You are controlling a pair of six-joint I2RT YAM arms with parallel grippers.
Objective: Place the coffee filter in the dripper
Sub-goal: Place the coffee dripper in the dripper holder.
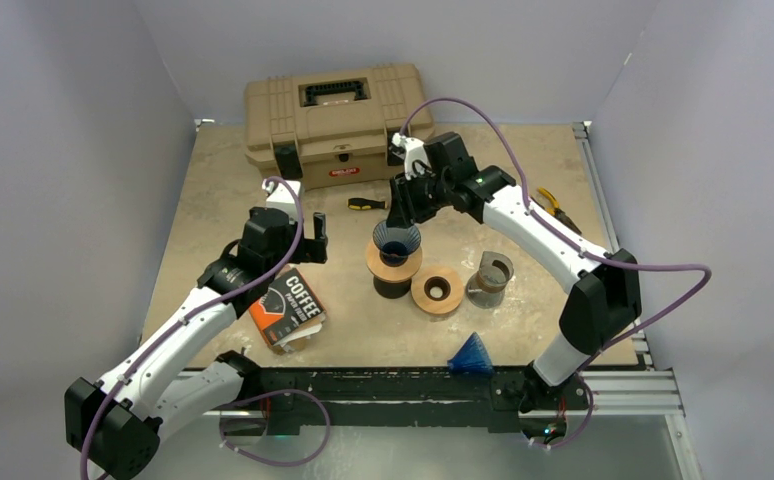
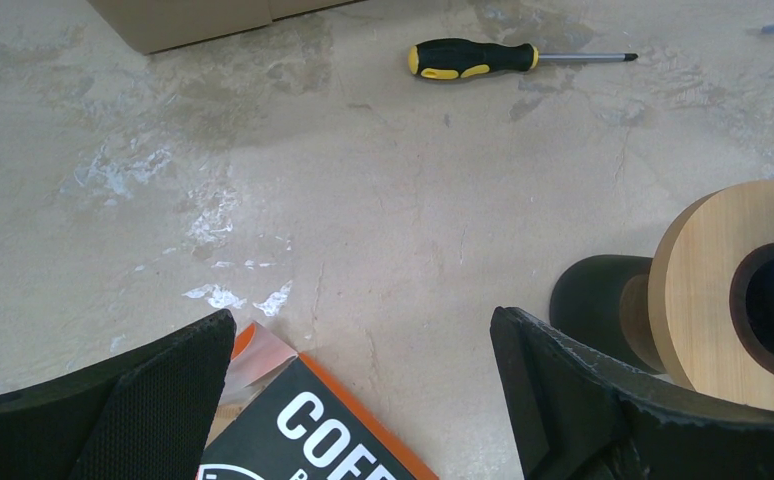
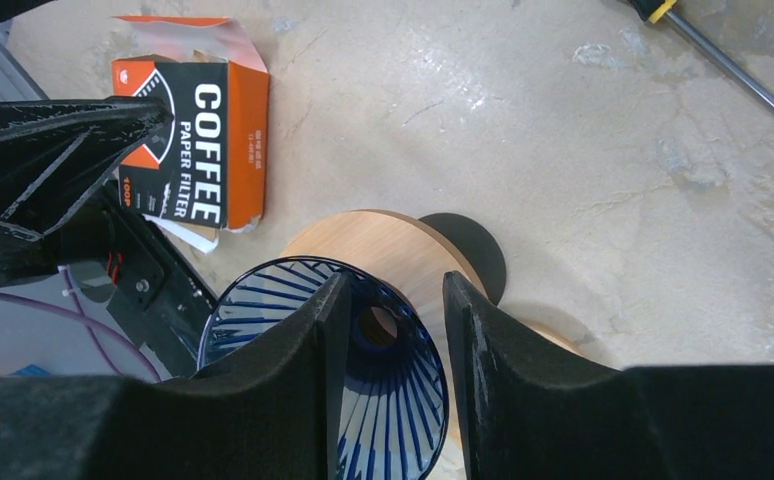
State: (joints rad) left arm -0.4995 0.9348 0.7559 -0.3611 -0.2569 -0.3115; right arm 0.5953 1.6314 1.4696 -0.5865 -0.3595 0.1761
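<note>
Two hands are over the counter. The left hand [image 2: 363,320], jaws wide and empty, is the nearer one to the coffee filter box [image 2: 313,440], which lies flat on the counter [image 2: 363,200] just below it, toward the arm's base. The right hand [image 3: 393,285] is part open around the wall of the blue dripper [image 3: 263,310], which sits on its wooden stand [image 3: 393,240].

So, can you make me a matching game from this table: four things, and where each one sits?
Things:
1 toolbox
2 screwdriver
3 coffee filter box
4 blue dripper

Places:
A on the wooden stand
B at the far edge of the table
C beside the left gripper
D lying between toolbox and wooden stand

Pairs: 1-B, 2-D, 3-C, 4-A.
</note>
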